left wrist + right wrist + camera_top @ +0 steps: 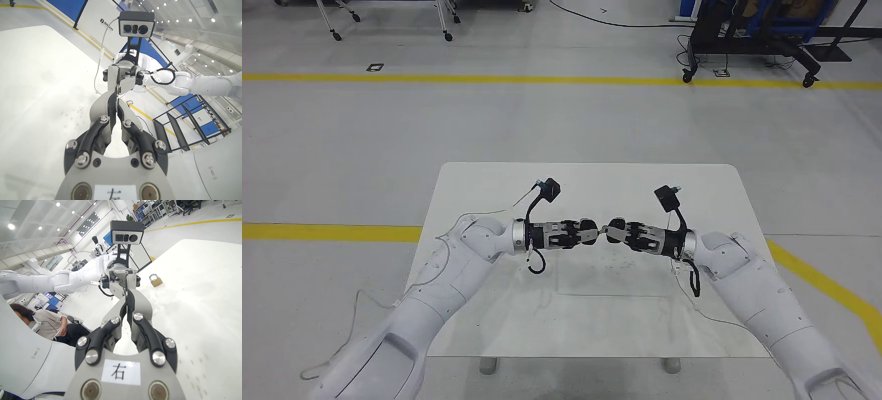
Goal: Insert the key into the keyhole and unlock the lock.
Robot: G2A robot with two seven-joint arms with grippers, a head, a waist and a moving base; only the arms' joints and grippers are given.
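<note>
The table in front of me is a white, smooth-topped rectangle with rounded corners, standing on a pale grey floor marked with yellow lines. Directly on the table lies one small brass padlock with a silvery shackle, resting close to one of the table's edges, though I cannot tell which edge, and touching nothing else on the surface. Elsewhere the white top carries short rows of small dark marks, which also show along the stretch nearest my right wrist.
</note>
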